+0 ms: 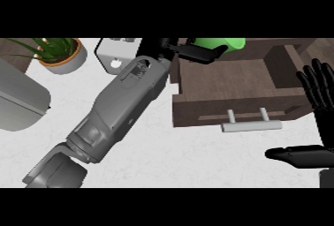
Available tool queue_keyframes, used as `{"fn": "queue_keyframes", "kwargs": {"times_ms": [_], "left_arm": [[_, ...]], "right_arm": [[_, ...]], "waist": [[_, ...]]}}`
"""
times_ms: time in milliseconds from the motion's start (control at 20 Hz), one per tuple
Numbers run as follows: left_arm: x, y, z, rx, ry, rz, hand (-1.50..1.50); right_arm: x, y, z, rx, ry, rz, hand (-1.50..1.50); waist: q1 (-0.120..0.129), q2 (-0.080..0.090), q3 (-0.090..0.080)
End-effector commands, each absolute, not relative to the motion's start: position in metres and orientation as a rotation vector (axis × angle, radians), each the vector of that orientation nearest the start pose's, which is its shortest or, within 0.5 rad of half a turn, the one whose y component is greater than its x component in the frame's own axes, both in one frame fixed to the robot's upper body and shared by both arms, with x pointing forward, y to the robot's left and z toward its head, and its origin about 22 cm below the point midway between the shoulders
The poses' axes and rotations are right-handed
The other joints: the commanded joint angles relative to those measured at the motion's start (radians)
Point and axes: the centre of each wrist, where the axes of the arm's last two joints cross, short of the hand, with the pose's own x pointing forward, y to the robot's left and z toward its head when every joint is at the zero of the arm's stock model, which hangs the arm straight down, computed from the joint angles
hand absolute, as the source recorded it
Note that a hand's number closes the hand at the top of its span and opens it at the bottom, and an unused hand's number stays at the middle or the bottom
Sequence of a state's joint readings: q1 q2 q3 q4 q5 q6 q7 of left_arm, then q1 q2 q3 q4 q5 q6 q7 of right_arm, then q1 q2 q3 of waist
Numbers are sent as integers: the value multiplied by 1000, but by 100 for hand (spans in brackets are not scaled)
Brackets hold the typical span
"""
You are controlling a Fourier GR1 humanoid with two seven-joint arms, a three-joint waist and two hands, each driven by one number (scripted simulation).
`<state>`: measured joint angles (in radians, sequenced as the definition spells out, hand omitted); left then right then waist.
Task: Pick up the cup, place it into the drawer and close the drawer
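Over the open drawer's (228, 79) far-left corner my left hand (189, 50) is curled around the green cup (222, 43), my right hand (316, 88) resting spread-fingered at the drawer's right.

Items counted on the counter: one green cup (220, 43), one open wooden drawer (225, 84) with one pale bar handle (252, 126), one potted plant (61, 53), one white fixture (117, 54) beside it, one grey appliance (20, 103). Two black hands: left (189, 50), right (316, 119).
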<state>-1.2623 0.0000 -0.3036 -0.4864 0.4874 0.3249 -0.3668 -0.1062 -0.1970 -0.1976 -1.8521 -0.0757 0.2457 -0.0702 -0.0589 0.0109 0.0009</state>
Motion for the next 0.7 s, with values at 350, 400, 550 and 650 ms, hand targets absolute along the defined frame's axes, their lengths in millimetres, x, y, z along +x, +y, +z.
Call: {"fn": "queue_keyframes", "kwargs": {"times_ms": [350,400,550,650], "left_arm": [[426,18,119,-39,-1819,-387,-150],[423,23,105,-59,-1781,-431,-150],[421,12,115,34,-1789,-478,-150],[422,18,105,65,-1802,-484,-150]], "right_arm": [[250,-287,122,-26,-2026,283,-150],[239,-283,118,-44,-2028,255,-150],[240,-281,122,-26,-2034,284,-150],[249,-295,116,-35,-2024,278,-150]], "waist": [[-40,9,0],[-11,1,0],[-37,5,0],[-24,9,1]]}}
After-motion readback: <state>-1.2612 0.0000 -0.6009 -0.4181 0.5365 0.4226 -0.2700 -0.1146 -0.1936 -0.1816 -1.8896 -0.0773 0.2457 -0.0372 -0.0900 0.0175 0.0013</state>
